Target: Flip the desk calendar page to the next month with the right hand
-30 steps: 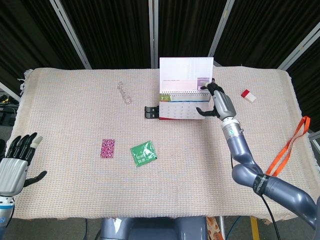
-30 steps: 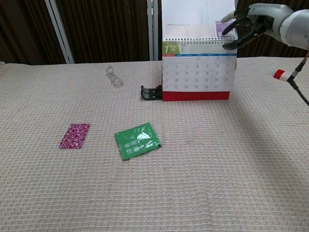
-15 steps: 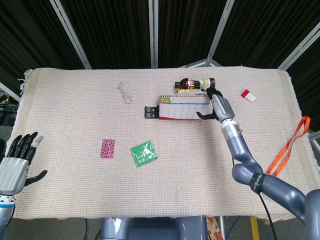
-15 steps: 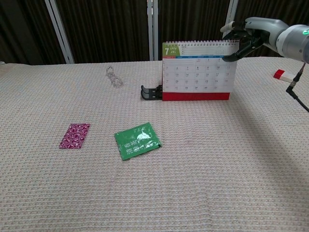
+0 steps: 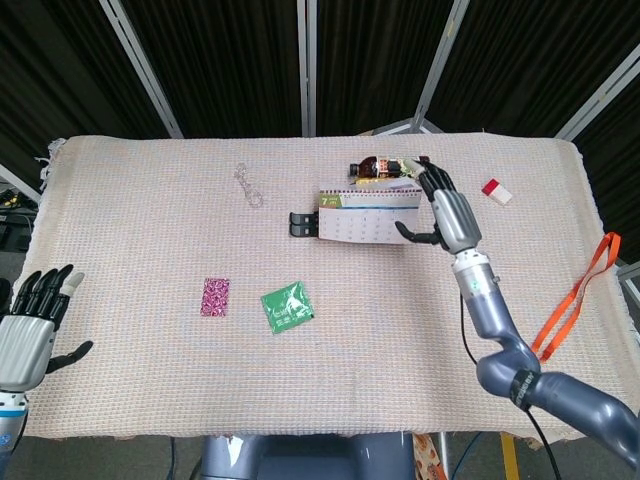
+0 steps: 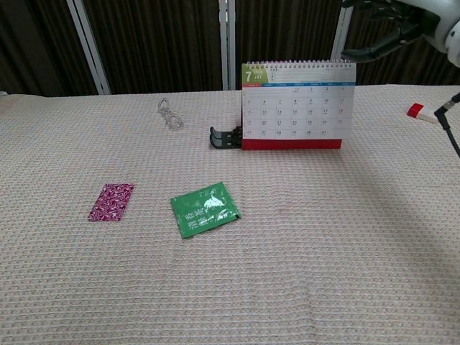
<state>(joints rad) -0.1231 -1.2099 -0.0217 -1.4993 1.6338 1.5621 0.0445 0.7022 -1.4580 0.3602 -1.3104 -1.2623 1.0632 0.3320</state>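
Note:
The desk calendar (image 6: 296, 104) stands on its red base at the back middle of the table, showing a page with a green "7" corner; it also shows in the head view as the calendar (image 5: 368, 214). No page stands up above its spiral binding. My right hand (image 6: 382, 26) hovers above and just right of the calendar's top right corner, fingers spread and curved, holding nothing. From the head view the right hand (image 5: 446, 208) overlaps the calendar's right end. My left hand (image 5: 30, 328) stays open off the table's near left edge.
A brown bottle (image 5: 385, 166) lies behind the calendar. A black clip (image 6: 224, 136) sits at its left foot. A green packet (image 6: 204, 209), a magenta packet (image 6: 111, 201), a metal chain (image 6: 169, 114), a red-white eraser (image 5: 496, 191) and an orange strap (image 5: 578, 292) lie around.
The page that my right hand held upright above the binding has gone over the back. The hand has since let go and risen clear of the calendar's top edge.

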